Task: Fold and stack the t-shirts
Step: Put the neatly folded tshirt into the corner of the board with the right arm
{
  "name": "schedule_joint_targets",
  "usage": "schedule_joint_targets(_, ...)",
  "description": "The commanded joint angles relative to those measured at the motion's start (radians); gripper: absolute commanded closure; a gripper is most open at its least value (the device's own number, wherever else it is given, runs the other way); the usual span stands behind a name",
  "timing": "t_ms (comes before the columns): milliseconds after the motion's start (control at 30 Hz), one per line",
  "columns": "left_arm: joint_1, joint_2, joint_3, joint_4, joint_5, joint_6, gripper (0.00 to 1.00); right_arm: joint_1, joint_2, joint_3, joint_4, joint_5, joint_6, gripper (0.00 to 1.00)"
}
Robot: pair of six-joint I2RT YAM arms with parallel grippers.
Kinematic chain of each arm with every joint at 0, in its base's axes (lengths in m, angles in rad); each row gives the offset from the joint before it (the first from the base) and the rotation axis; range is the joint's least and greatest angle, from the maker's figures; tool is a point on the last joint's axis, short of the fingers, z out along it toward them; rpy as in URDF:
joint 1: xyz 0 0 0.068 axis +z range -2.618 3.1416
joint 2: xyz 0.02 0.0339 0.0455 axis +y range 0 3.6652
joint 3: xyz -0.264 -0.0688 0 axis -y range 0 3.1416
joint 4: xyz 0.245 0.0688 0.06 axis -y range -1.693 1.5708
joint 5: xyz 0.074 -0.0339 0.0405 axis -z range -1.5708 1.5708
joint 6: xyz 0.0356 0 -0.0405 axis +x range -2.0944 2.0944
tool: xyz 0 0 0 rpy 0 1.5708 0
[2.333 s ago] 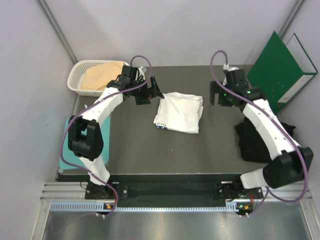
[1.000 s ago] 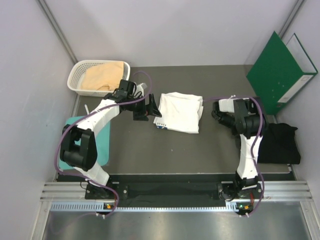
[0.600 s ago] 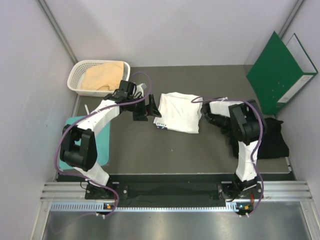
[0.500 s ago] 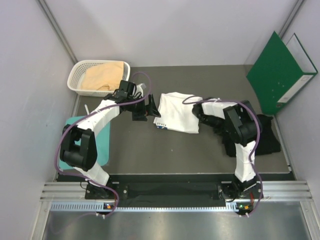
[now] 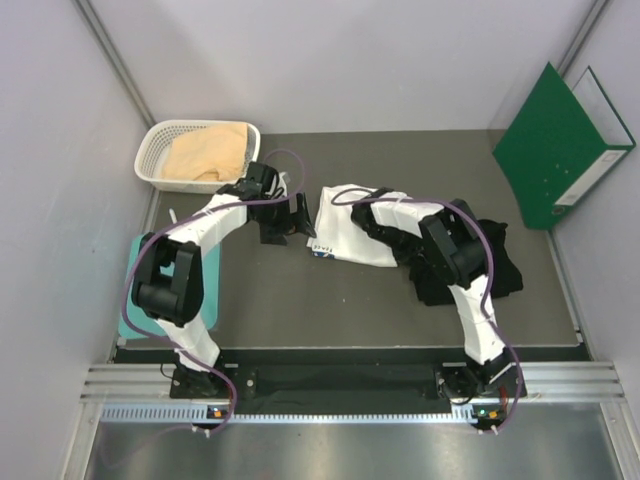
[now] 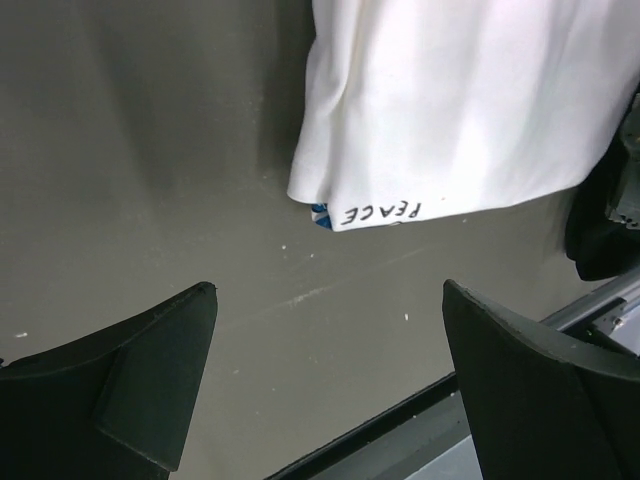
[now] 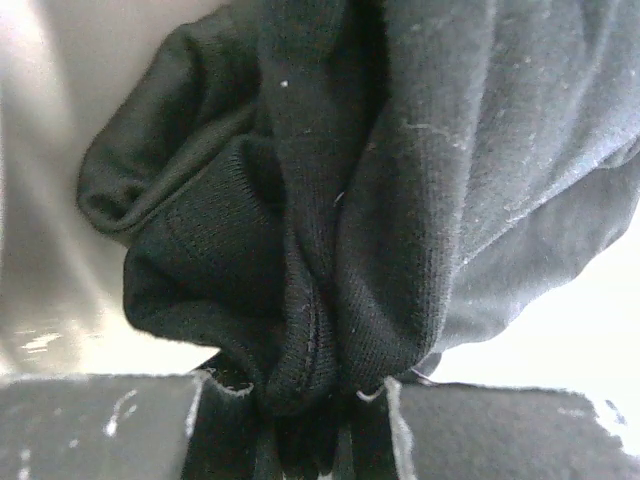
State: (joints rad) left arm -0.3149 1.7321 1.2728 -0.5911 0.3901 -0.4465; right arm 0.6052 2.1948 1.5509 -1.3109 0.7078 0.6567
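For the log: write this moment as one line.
left gripper open beside white t-shirt | right gripper shut on black t-shirt | tan t-shirt in basket

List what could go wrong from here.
The right hand grips the black shirt in a bunch; it may land crumpled, not folded.
Pulling it across the white shirt could rumple that fold.
The open left hand sits close by; the arms might collide.
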Motion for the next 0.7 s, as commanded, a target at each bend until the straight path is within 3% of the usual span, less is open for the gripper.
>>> schedule_joint_targets(0,0.002,0.014,0.046,0.030,-0.034,-0.007,0.01,0.028,0.057,0.153,0.101,-0.096,-0.017,1.00)
schedule_joint_targets(133,0.002,0.064,0.023,0.128,-0.023,-0.024,0.01,0.028,0.088,0.228,0.053,-0.077,-0.023,0.96)
schedule_joint_targets(233,0.005,0.125,0.010,0.221,0.021,-0.057,0.01,0.027,0.018,0.221,0.067,-0.105,-0.032,0.91)
schedule_joint_targets(333,0.005,0.188,0.016,0.293,0.044,-0.092,0.01,0.027,-0.108,0.195,0.145,-0.206,-0.089,0.70)
schedule_joint_targets(367,0.005,0.202,0.025,0.312,0.047,-0.100,0.01,0.025,-0.140,0.187,0.162,-0.232,-0.095,0.69)
schedule_joint_targets(400,0.005,0.219,0.034,0.327,0.053,-0.104,0.01,0.025,-0.170,0.176,0.195,-0.255,-0.100,0.59)
schedule_joint_targets(567,0.000,0.334,0.137,0.324,0.078,-0.109,0.03,0.025,-0.317,0.186,0.214,-0.349,-0.123,0.30)
schedule_joint_targets(600,0.000,0.346,0.146,0.327,0.084,-0.115,0.05,0.024,-0.332,0.195,0.217,-0.367,-0.130,0.19)
schedule_joint_targets(633,-0.004,0.369,0.155,0.336,0.104,-0.119,0.08,0.021,-0.360,0.196,0.222,-0.375,-0.137,0.17)
schedule_joint_targets(667,-0.009,0.383,0.169,0.344,0.121,-0.124,0.24,0.016,-0.372,0.199,0.226,-0.383,-0.135,0.02)
